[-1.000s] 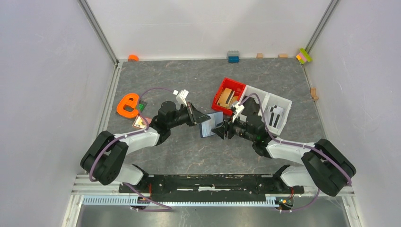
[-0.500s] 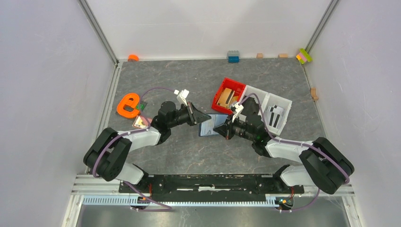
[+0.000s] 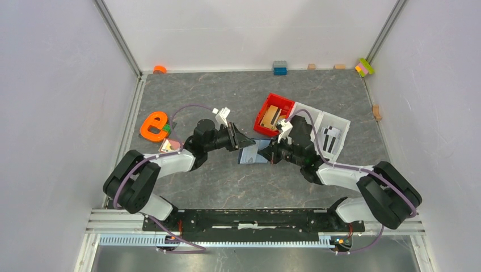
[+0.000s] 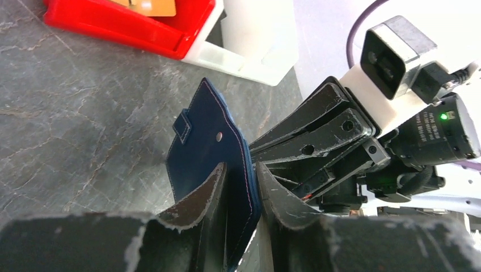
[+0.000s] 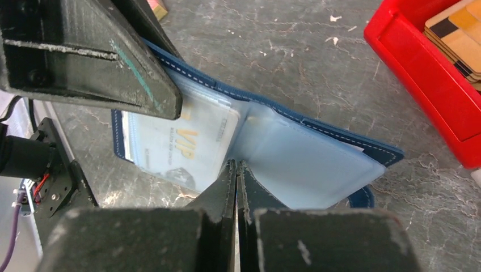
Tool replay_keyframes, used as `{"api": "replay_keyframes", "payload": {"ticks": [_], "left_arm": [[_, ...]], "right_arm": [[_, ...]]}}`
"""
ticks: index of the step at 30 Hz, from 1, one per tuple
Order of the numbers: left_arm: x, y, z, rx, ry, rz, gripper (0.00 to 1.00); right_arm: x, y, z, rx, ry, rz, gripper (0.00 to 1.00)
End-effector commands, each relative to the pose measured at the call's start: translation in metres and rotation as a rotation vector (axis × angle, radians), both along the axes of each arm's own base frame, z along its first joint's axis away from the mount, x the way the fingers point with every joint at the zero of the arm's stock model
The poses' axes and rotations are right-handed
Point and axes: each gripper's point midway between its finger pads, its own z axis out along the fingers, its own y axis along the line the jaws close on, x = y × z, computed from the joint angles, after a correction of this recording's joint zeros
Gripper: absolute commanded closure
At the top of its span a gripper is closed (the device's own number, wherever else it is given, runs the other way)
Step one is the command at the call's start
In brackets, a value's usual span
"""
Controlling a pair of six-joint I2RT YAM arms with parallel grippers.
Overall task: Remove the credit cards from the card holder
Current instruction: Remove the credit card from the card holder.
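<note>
The card holder (image 3: 251, 154), a navy wallet, is open at the table's centre between my two grippers. My left gripper (image 4: 241, 187) is slightly open around its outer navy flap (image 4: 207, 141), the one with the snap. In the right wrist view the light blue inside (image 5: 306, 158) faces me, and a pale credit card (image 5: 181, 141) printed "VIP" sits in a clear pocket. My right gripper (image 5: 235, 167) is shut with its tips at the lower edge of the inner fold, seemingly pinching it. A pinkish card (image 3: 168, 147) lies on the table by my left arm.
A red tray (image 3: 282, 99) with tan bank cards (image 3: 272, 116) stands just behind the wallet, joined to a white tray (image 3: 340, 120) on its right. An orange object (image 3: 153, 126) lies at the left. Small blocks line the back wall.
The wallet has come down from a raised, tilted pose to lie lower and flatter. Both grippers have hardly moved, and the right one has closed in on it.
</note>
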Motion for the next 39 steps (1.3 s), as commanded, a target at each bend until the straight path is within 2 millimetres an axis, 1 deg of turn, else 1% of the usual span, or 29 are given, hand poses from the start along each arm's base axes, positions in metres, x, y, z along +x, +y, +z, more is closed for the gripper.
{"api": "replay_keyframes", "payload": {"ticks": [1, 3, 5, 8, 11, 14, 18, 20, 21, 22, 24, 26, 29, 31, 36, 39], "left_arm": [[0.005, -0.006, -0.011, 0.055, 0.018, -0.027, 0.72], [0.005, -0.007, -0.017, 0.063, 0.029, -0.041, 0.79], [0.005, -0.008, -0.022, 0.071, 0.040, -0.046, 0.82], [0.008, -0.008, -0.032, 0.101, 0.057, -0.046, 0.81], [0.009, -0.007, -0.042, 0.137, 0.076, -0.044, 0.78], [0.010, -0.006, -0.048, 0.165, 0.086, -0.041, 0.76], [0.011, -0.004, -0.055, 0.193, 0.098, -0.040, 0.74], [0.011, -0.003, -0.058, 0.210, 0.105, -0.042, 0.71], [0.011, -0.002, -0.060, 0.219, 0.109, -0.045, 0.67], [0.010, -0.002, -0.061, 0.229, 0.113, -0.048, 0.60], [0.008, 0.000, -0.064, 0.242, 0.120, -0.058, 0.55], [0.005, 0.002, -0.066, 0.250, 0.126, -0.068, 0.53], [0.002, 0.004, -0.067, 0.245, 0.133, -0.083, 0.53], [0.000, 0.003, -0.066, 0.236, 0.140, -0.094, 0.53], [-0.005, 0.004, -0.058, 0.219, 0.136, -0.101, 0.47], [-0.005, 0.005, -0.058, 0.226, 0.138, -0.095, 0.46]], "right_arm": [[0.013, 0.002, -0.002, -0.017, 0.025, -0.028, 1.00], [0.013, 0.003, -0.006, -0.021, 0.033, -0.024, 1.00], [0.013, 0.003, -0.007, -0.023, 0.034, -0.018, 1.00], [0.013, 0.003, -0.010, -0.032, 0.038, -0.017, 1.00], [0.015, 0.003, -0.018, -0.054, 0.055, -0.024, 0.99], [0.016, 0.005, -0.029, -0.072, 0.088, -0.016, 0.98], [0.015, 0.008, -0.037, -0.074, 0.122, -0.008, 0.97], [0.015, 0.007, -0.040, -0.080, 0.128, -0.014, 0.96], [0.015, 0.007, -0.041, -0.083, 0.131, -0.017, 0.96], [0.016, 0.006, -0.043, -0.089, 0.136, -0.022, 0.96], [0.016, 0.005, -0.048, -0.100, 0.144, -0.031, 0.96], [0.017, 0.004, -0.053, -0.109, 0.155, -0.036, 0.96], [0.016, 0.004, -0.061, -0.123, 0.174, -0.035, 0.96], [0.016, 0.004, -0.063, -0.127, 0.179, -0.037, 0.96], [0.016, 0.003, -0.063, -0.131, 0.180, -0.040, 0.96], [0.016, 0.003, -0.063, -0.130, 0.183, -0.040, 0.96]]}}
